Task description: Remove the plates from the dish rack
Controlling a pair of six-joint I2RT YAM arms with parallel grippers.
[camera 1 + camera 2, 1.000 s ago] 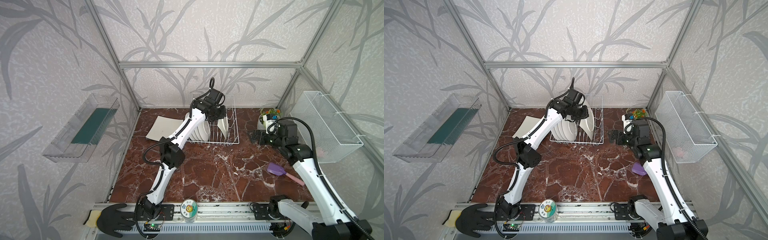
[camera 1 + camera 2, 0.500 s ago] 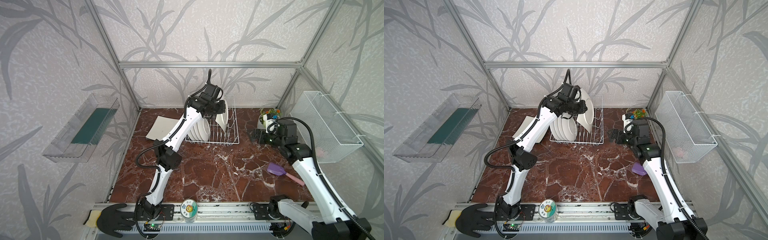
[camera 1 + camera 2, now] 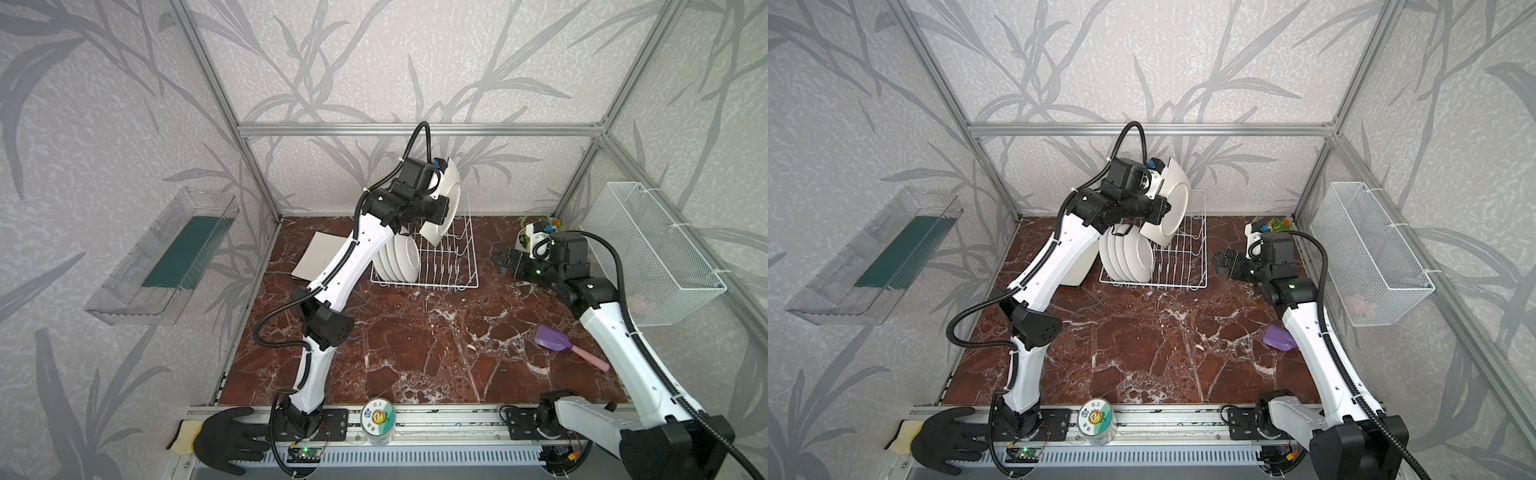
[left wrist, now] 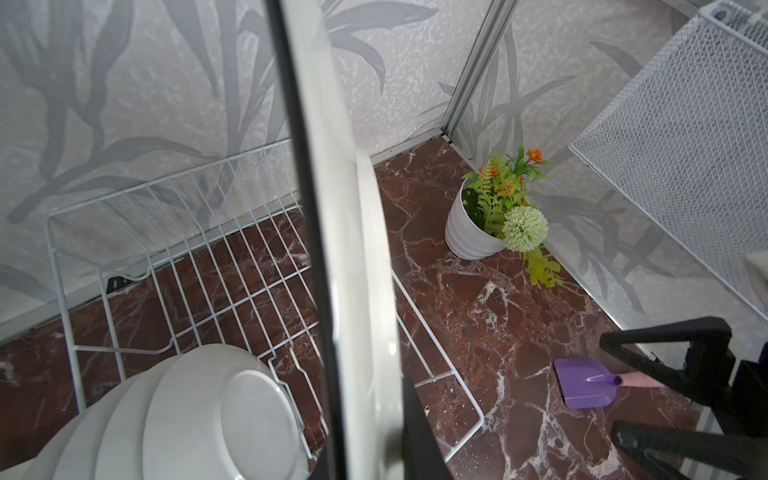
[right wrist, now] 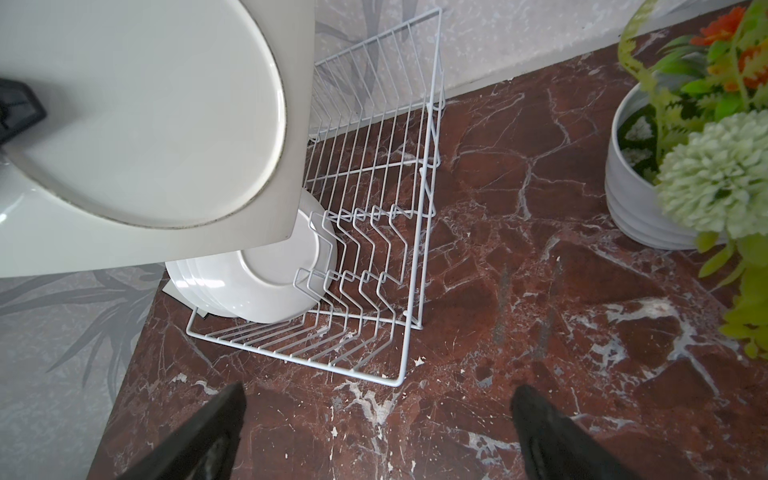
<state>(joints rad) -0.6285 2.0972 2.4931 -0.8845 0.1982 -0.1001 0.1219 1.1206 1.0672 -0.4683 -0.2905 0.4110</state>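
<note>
Top views. Left tool pinching the upper edge of a square plate, jaws pressed onto it. Plate held up over the rack, tilted, pale underside facing right. Round plates on edge in a leaning row at the rack's left end. Flat plate on the tabletop just left of the rack, partly hidden behind the left arm. Right tool spread wide, high over the tabletop, right of the rack and apart from it, pointing towards it. Purple scoop on the tabletop beside the right arm. Pot of plastic greenery in the far right corner. Mesh basket on the right wall.

Left wrist view. Square plate edge-on through the middle of the picture, a black finger against it. Beyond the plate, the rack with the round plates leaning in it. Farther off, pot, scoop and the right tool's spread fingers.

Right wrist view. Two black fingers far apart, only bare tabletop between them. Ahead, the rack with the round plates on edge at its far end. Above them the square plate's underside, a black finger of the left tool on it at the picture's edge.
</note>
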